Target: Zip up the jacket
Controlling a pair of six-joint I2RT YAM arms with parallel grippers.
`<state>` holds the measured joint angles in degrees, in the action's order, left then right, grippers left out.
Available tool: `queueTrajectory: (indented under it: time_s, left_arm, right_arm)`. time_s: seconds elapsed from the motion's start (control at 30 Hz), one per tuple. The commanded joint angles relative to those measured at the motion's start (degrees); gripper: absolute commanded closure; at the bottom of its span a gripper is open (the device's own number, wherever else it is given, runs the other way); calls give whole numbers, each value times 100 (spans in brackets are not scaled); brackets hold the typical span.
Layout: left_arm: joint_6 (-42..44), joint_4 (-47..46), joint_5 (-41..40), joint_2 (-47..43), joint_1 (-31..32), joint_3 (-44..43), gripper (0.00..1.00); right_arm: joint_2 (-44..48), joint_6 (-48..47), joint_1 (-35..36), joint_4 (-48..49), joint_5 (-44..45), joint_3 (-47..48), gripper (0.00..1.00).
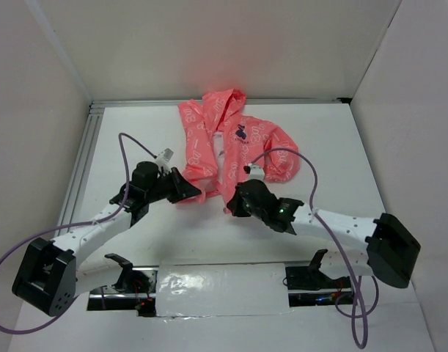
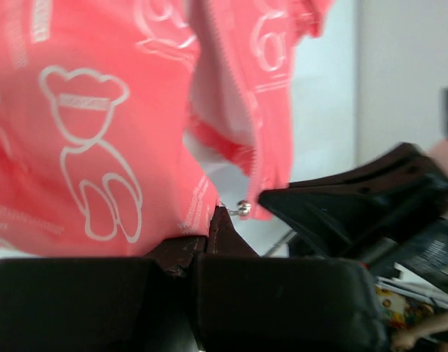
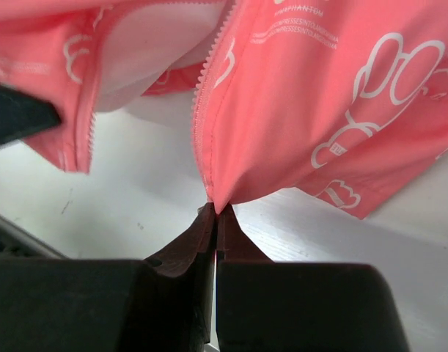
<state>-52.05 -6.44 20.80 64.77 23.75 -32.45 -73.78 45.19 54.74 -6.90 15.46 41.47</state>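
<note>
The coral-pink jacket [image 1: 209,139] lies open at the back middle of the table, hood away from me, with a dark blue emblem [image 1: 240,133] on its chest. My left gripper [image 1: 193,192] is shut on the bottom hem of one front panel [image 2: 84,110]. A small metal zipper pull [image 2: 243,208] hangs just right of the pinching jaws [image 2: 213,220]. My right gripper [image 1: 231,204] is shut on the bottom corner of the other panel [image 3: 297,110], right at the foot of its zipper teeth [image 3: 202,95], jaws [image 3: 217,209] pressed together on the fabric. The two grippers sit close together.
White walls enclose the table on three sides, with a metal rail [image 1: 84,161] along the left. A shiny taped strip [image 1: 216,290] runs between the arm bases at the near edge. Purple cables [image 1: 128,147] loop above both arms.
</note>
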Motion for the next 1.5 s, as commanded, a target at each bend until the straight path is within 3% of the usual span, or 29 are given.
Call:
queueTrajectory:
  time_s: [0.0, 0.23, 0.47, 0.63, 0.73, 0.93, 1.47]
  left_arm:
    - [-287, -1288, 679, -44, -63, -70, 100]
    - [-718, -3669, 1321, 27, -63, 546, 100]
    - [-1359, -5181, 1138, 325, -63, 1143, 100]
    - [-1668, -4991, 490, 54, 165, 1267, 100]
    - [-1475, -4306, 23, -253, 367, 1206, 100]
    - [-1474, -3840, -129, -316, 367, 1003, 100]
    - [-1869, -5042, -147, -238, 420, 1408, 100]
  right_arm:
    - [670, -545, -173, 1329, -693, -577, 100]
    - [1612, -704, -763, 1859, -1388, -1124, 100]
    - [1964, -204, -1009, 2569, -1916, -1589, 100]
    - [1964, 130, -1009, 3202, -2108, -1959, 100]
    - [1911, 130, -1009, 3203, -2109, -2012, 100]
    - [1701, 235, -957, 3510, -2310, -1880, 100]
    - [1287, 473, -956, 4425, -2610, -1827, 100]
